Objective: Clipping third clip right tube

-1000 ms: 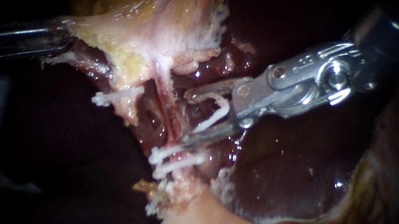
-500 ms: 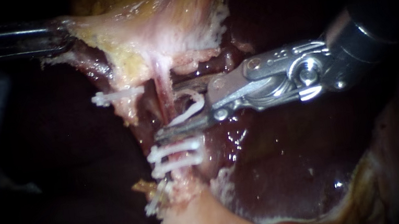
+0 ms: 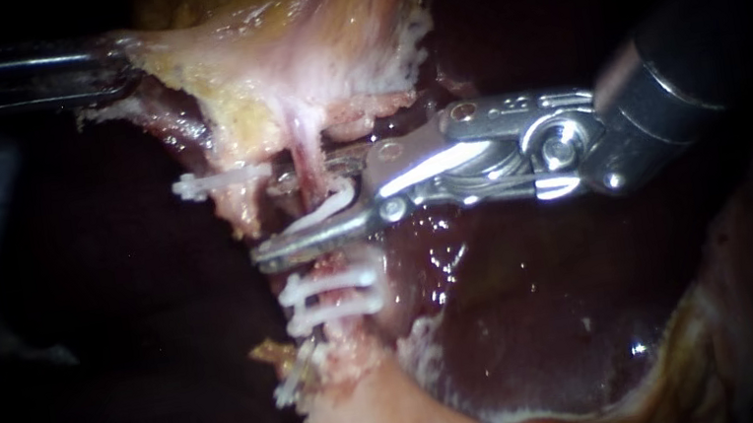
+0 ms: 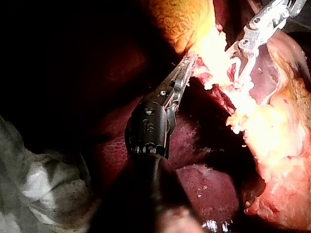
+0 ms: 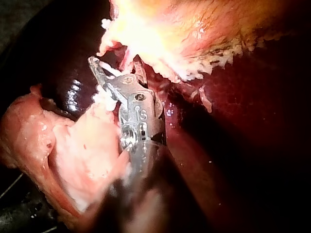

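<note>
1. The slender silver right instrument (image 3: 288, 217) is reaching in across the dark red liver (image 3: 532, 318), its jaws standing apart and carrying an open white plastic clip (image 3: 327, 211) astride the thin pink right tube (image 3: 306, 152).
2. Two closed white clips (image 3: 332, 280) are sitting on that tube just below the jaws.
3. The dark left instrument (image 4: 188, 65) is gripping pale yellowish tissue (image 4: 214, 48), its jaws clamped on the edge.
</note>
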